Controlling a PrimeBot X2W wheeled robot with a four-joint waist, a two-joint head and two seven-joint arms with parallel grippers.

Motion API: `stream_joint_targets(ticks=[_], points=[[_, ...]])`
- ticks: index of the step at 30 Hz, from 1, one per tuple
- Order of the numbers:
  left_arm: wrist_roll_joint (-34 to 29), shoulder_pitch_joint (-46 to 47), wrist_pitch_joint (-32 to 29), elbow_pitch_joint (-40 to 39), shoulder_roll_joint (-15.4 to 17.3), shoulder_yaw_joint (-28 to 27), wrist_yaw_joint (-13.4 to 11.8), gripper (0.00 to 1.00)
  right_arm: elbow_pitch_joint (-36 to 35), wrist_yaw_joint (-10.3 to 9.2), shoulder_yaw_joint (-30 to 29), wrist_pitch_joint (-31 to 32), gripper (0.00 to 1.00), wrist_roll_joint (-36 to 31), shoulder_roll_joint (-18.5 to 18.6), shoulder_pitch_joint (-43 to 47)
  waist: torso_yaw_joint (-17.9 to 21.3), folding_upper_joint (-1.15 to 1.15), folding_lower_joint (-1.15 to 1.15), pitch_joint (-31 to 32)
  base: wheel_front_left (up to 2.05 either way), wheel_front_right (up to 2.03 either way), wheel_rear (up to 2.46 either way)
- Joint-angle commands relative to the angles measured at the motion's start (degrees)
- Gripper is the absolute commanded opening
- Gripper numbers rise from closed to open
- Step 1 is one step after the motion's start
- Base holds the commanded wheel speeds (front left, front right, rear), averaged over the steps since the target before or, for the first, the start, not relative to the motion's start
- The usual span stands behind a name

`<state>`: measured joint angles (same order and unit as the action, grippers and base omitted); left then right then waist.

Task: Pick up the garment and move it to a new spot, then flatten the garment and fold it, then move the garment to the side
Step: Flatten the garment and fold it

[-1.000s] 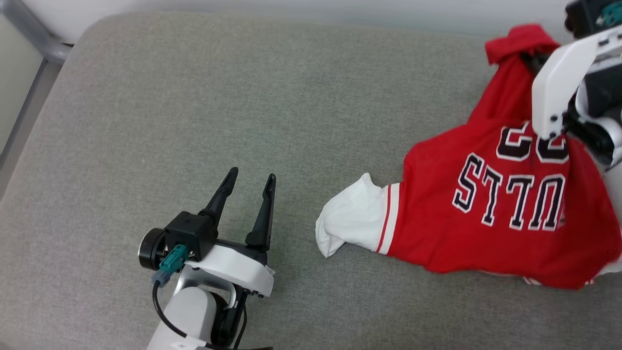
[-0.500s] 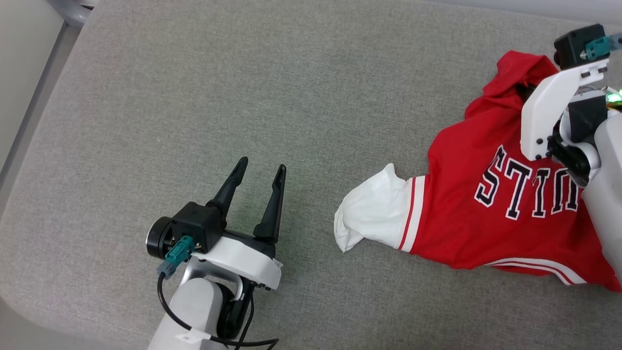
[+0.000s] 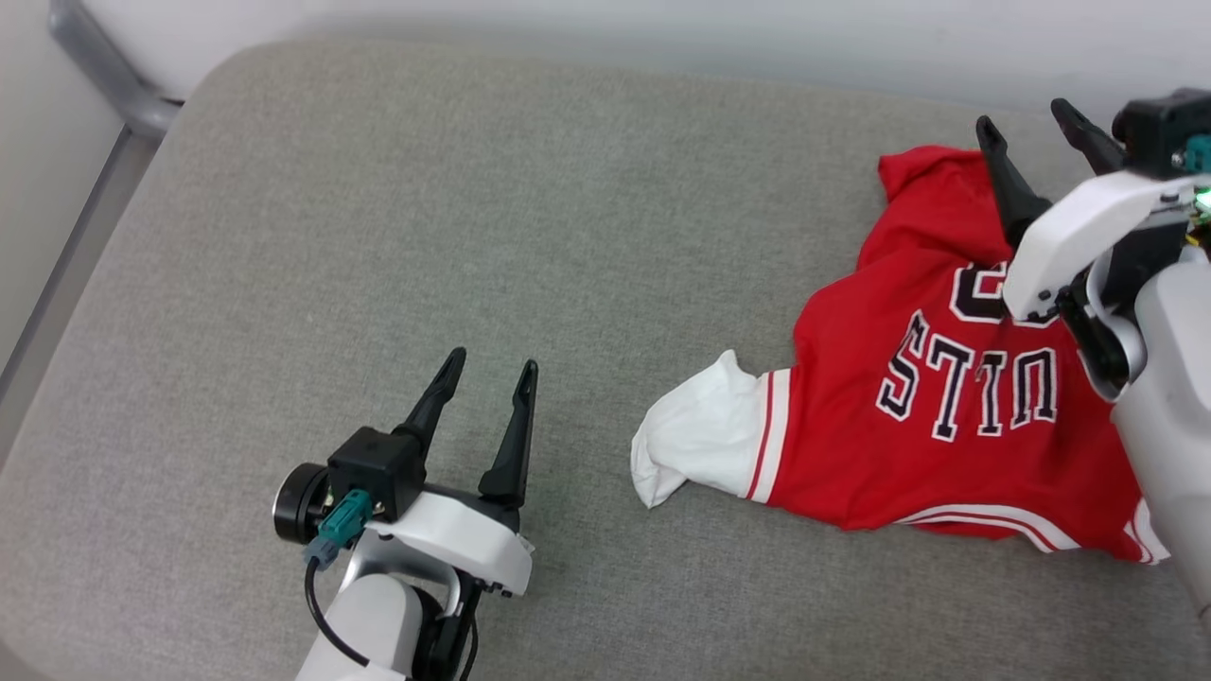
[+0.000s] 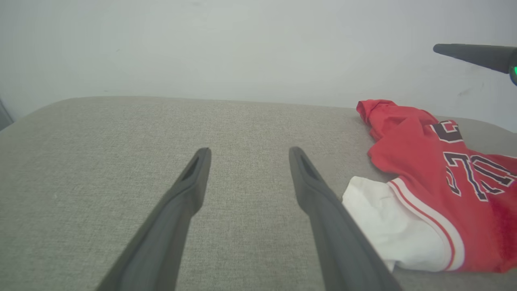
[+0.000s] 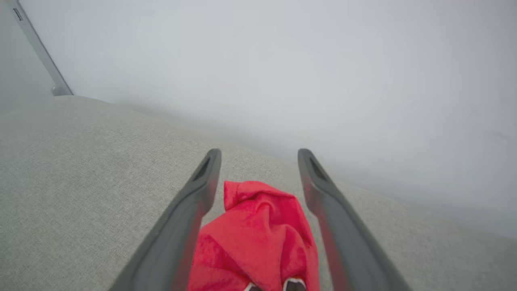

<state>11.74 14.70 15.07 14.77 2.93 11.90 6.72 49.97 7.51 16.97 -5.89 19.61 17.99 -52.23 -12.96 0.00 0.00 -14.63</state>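
- Grey upholstered cushion (image 3: 473, 236) against a pale wall carries everything. Most of it, leftward of the garment, lies bare, leaving room for spreading.
- The garment (image 3: 851, 454), red with its lettering face up, rests crumpled on that cushion toward the robot's right, so I'd judge flattening comes next.
- Over the garment's far bunched end hangs the right gripper (image 3: 1022, 113), fingers wide, cloth between them unpinched.
- Well apart from the garment's white sleeve (image 3: 700, 440) waits the left gripper (image 3: 494, 359), fingers spread, empty.

The garment (image 3: 851, 454) is partly hidden behind the right forearm (image 3: 1168, 407) (number mostly covered).
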Motion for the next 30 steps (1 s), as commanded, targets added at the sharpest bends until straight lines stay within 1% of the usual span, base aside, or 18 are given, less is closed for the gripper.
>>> stream_joint_targets(ticks=[1,5,6,11,13,18,23,27,30], points=[[-0.5,-1.0,0.1,0.2,0.0,-0.6,-0.2,1.00,-0.8,-0.04,-0.3,-2.3,1.00,-0.4,-0.1,2.1,1.7,0.00,0.00,2.4,0.00,0.00,0.00],[-0.9,-2.9,0.1,0.6,0.2,-1.5,-0.5,1.00,-3.4,-0.04,-1.8,-5.8,1.00,-0.9,-0.6,6.9,3.5,0.00,0.00,5.3,0.00,0.00,0.00],[-1.0,-3.8,0.1,0.7,0.4,-2.0,-0.7,1.00,-5.3,-0.04,-2.9,-6.7,1.00,-1.6,-0.8,9.9,4.5,0.00,0.00,6.7,0.00,0.00,0.00],[-1.5,-6.1,0.1,0.7,0.9,-2.9,-1.5,1.00,-11.2,-0.04,-6.1,-7.5,1.00,-3.5,-2.3,20.1,6.7,0.00,0.00,10.0,0.00,0.00,0.00],[-1.6,-7.2,0.1,0.7,1.2,-3.3,-1.8,1.00,-14.1,-0.04,-7.7,-7.5,1.00,-4.4,-3.5,24.7,7.7,0.00,0.00,11.3,0.00,0.00,0.00],[-1.4,-9.2,0.1,1.4,1.4,-3.6,-2.1,1.00,-22.6,-0.04,-11.4,-5.0,1.00,-6.9,-6.1,36.1,9.1,0.00,0.00,14.2,0.00,0.00,0.00],[-1.0,-10.8,0.0,1.7,1.8,-3.7,-2.5,1.00,-33.7,-0.04,-15.3,-1.2,1.00,-9.2,-9.4,46.6,10.9,0.00,0.00,15.7,0.00,0.00,0.00],[-0.3,-11.4,-0.7,1.5,2.1,-4.1,-2.8,1.00,-42.9,-0.04,-17.2,2.1,1.00,-10.9,-11.7,52.9,12.4,0.00,0.00,16.1,0.00,0.00,0.00],[0.5,-11.1,-2.0,1.0,2.1,-3.9,-2.6,1.00,-48.6,-0.03,-18.1,4.3,1.00,-11.5,-12.9,56.3,13.6,0.00,0.00,16.1,0.00,0.00,0.00]])
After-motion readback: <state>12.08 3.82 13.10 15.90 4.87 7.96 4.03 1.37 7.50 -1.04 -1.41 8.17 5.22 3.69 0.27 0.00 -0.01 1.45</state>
